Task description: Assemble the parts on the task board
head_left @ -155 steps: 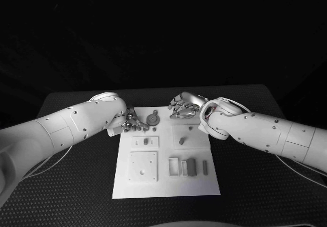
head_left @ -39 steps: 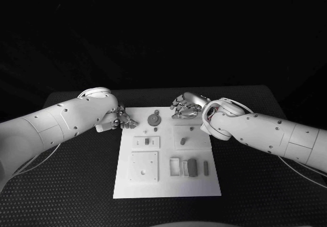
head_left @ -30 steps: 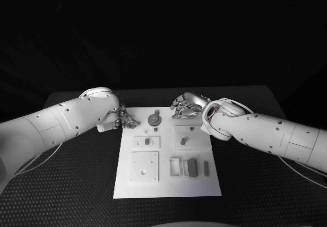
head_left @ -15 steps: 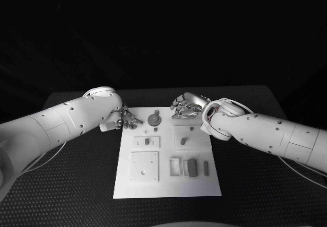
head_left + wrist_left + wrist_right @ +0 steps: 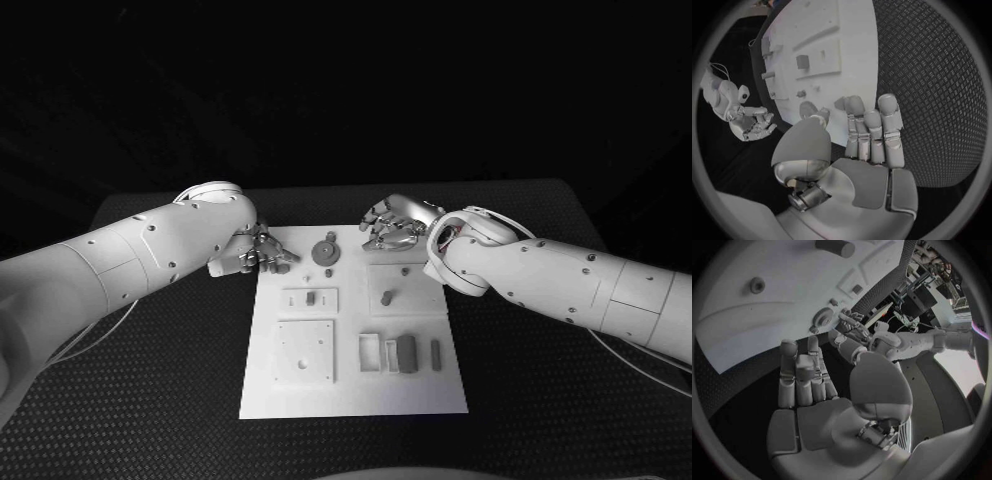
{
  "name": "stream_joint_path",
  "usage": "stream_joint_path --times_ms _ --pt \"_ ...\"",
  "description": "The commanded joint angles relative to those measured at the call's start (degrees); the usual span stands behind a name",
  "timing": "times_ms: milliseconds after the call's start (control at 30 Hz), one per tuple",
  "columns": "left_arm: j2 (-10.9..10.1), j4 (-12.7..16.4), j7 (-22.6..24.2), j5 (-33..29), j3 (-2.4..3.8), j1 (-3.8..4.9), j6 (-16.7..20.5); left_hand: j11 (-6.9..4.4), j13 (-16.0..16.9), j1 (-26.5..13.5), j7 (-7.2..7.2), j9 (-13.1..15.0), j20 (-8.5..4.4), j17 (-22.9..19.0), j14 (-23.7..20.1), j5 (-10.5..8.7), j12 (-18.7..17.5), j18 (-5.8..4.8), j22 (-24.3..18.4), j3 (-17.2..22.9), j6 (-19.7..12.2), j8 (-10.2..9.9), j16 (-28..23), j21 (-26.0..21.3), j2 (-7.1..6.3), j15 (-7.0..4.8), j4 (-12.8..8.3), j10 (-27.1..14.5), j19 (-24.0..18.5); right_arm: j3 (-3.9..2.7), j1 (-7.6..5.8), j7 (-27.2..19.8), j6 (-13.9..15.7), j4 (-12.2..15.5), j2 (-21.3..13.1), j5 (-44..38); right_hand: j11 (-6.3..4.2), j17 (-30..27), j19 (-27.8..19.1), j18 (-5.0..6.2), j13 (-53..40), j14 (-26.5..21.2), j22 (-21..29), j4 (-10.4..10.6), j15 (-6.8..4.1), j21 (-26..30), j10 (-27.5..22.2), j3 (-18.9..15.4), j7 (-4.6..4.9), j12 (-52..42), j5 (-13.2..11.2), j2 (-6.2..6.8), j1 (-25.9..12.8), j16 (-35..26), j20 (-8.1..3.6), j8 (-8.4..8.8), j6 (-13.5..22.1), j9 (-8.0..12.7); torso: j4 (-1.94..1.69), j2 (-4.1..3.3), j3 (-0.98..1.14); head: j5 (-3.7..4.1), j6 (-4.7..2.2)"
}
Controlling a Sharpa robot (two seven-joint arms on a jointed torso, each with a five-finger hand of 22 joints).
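The white task board [image 5: 353, 390] lies in the middle of the black table. A round grey disc part [image 5: 327, 250] sits near the board's far edge, with a small peg [image 5: 329, 272] just in front of it. My left hand [image 5: 260, 252] hovers at the board's far left corner beside the disc; its fingers [image 5: 873, 135] are partly curled and hold nothing. At the board's far edge, right of the disc, my right hand [image 5: 392, 226] is also empty, with its fingers [image 5: 804, 375] curled. The disc [image 5: 823, 319] lies between the two hands.
A short peg [image 5: 387, 296] stands in a square plate on the board's right half. A small plate [image 5: 307, 299] and a larger square plate [image 5: 304, 352] lie on the left half. Several upright blocks [image 5: 398, 352] stand at the near right. Black table surrounds the board.
My left hand drew away to the left of the board's corner, then edged back a little toward the disc. The right hand has stayed where it was.
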State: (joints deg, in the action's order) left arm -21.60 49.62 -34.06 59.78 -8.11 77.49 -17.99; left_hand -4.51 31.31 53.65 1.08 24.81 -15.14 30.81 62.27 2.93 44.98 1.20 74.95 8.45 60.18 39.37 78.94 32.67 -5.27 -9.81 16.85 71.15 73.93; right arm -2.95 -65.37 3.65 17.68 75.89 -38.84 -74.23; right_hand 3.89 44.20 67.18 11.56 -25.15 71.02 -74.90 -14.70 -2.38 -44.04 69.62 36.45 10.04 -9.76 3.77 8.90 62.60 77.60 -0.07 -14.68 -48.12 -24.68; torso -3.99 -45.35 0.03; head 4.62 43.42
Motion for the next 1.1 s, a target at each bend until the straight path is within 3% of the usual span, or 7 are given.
stream_joint_path --times_ms 33,433,633,733,800,900,1100 --pt "-0.2 0.2 0.0 0.0 -0.02 -0.09 -2.2 -0.04 0.1 -0.3 0.19 0.1 -0.38 0.1 -0.1 -0.19 0.3 2.35 1.3 0.1 0.3 -0.3 0.2 0.2 0.26 -0.49 0.1 0.5 -0.2 0.0 0.03 -0.5 -0.5 0.1 0.0 -0.1 0.22 -0.1 0.0 3.44 -0.1 -0.4 -1.1 0.3 0.1 0.2 0.2 0.1 0.32 -0.3 0.1 0.15 -0.6 -0.4 -0.26 -0.41 0.0 0.1 -0.05 0.04 -0.04 0.02 0.06" --pt "-0.7 0.7 0.8 0.6 -0.04 -0.08 -2.1 0.0 0.4 5.0 0.24 0.7 -0.36 0.4 -0.3 -0.19 0.4 2.29 1.3 -1.6 0.2 -0.4 0.5 1.2 -0.73 -0.47 -0.2 0.3 -0.5 0.0 0.03 -0.5 -0.5 0.1 0.0 -0.1 0.22 -0.1 -0.1 3.44 -0.1 -0.4 -1.1 0.3 0.1 0.2 0.2 0.1 0.32 -0.3 0.1 0.14 -0.6 -0.4 -0.26 -0.42 0.0 0.1 -0.09 0.05 -0.09 0.05 0.16" --pt "-1.0 1.2 2.6 0.7 -0.02 -0.08 2.5 0.16 0.4 3.9 0.41 0.8 -0.28 0.3 -0.5 -0.19 0.2 2.24 1.0 -1.8 -0.1 -0.8 0.1 1.0 -3.68 -0.33 0.1 0.0 -0.8 0.0 0.03 -0.5 -0.4 0.1 0.0 -0.1 0.22 -0.1 -0.1 3.44 -0.1 -0.4 -1.1 0.4 0.1 0.2 0.2 0.1 0.32 -0.3 0.1 0.15 -0.6 -0.4 -0.25 -0.42 0.0 0.1 -0.05 0.05 -0.08 -0.01 0.15" --pt "-1.4 1.4 4.0 1.3 -0.01 -0.07 5.1 0.25 0.4 2.2 0.5 1.1 -0.22 0.1 -0.5 -0.18 0.2 2.28 0.7 1.3 -0.2 -0.9 -0.1 0.6 -5.96 -0.23 0.0 -0.2 -0.6 0.0 0.03 -0.5 -0.4 0.1 -0.1 -0.1 0.22 -0.1 -0.1 3.44 -0.1 -0.4 -1.1 0.4 0.1 0.2 0.2 0.0 0.32 -0.3 0.1 0.16 -0.6 -0.4 -0.25 -0.42 0.0 0.1 -0.03 0.03 -0.04 0.03 0.14" --pt "-1.6 1.7 4.3 1.4 -0.01 -0.07 6.7 0.29 0.4 1.5 0.54 1.2 -0.17 0.1 -0.5 -0.17 0.1 2.26 0.8 1.6 -0.3 -0.9 -0.1 0.6 -6.4 -0.19 0.0 -0.2 -0.7 0.0 0.03 -0.5 -0.4 0.1 -0.1 -0.1 0.22 -0.1 -0.1 3.44 -0.1 -0.4 -1.1 0.4 0.1 0.2 0.2 0.0 0.32 -0.3 0.1 0.16 -0.6 -0.4 -0.25 -0.42 0.0 0.1 -0.04 0.04 -0.03 0.03 0.14" --pt "-2.2 2.4 4.5 1.7 0.01 -0.05 7.8 0.52 0.5 2.2 0.77 1.4 -0.05 0.1 -1.1 -0.18 0.0 2.27 0.9 -1.4 -1.0 -1.1 -0.3 0.3 -5.69 0.03 -0.1 -0.9 -1.4 0.0 0.03 -0.5 -0.3 0.1 -0.1 -0.1 0.22 -0.1 -0.1 3.44 -0.1 -0.4 -1.1 0.4 0.1 0.2 0.2 0.0 0.32 -0.3 0.1 0.17 -0.6 -0.4 -0.25 -0.42 0.0 0.1 -0.05 0.06 0.01 0.05 0.06" --pt "-3.2 4.5 4.0 4.1 0.01 -0.04 7.6 1.81 -0.2 3.1 2.1 1.0 0.91 -0.7 -3.4 -0.16 -1.5 2.02 0.2 -2.2 -3.7 -2.6 -1.9 -1.6 -7.18 1.26 0.0 -3.6 -3.5 0.0 0.03 -0.5 -0.3 0.1 -0.2 -0.1 0.23 -0.1 -0.1 3.44 -0.1 -0.4 -1.1 0.4 0.11 0.2 0.1 0.0 0.33 -0.3 0.1 0.2 -0.7 -0.4 -0.25 -0.42 0.0 0.1 -0.04 0.04 0.01 0.1 0.13"
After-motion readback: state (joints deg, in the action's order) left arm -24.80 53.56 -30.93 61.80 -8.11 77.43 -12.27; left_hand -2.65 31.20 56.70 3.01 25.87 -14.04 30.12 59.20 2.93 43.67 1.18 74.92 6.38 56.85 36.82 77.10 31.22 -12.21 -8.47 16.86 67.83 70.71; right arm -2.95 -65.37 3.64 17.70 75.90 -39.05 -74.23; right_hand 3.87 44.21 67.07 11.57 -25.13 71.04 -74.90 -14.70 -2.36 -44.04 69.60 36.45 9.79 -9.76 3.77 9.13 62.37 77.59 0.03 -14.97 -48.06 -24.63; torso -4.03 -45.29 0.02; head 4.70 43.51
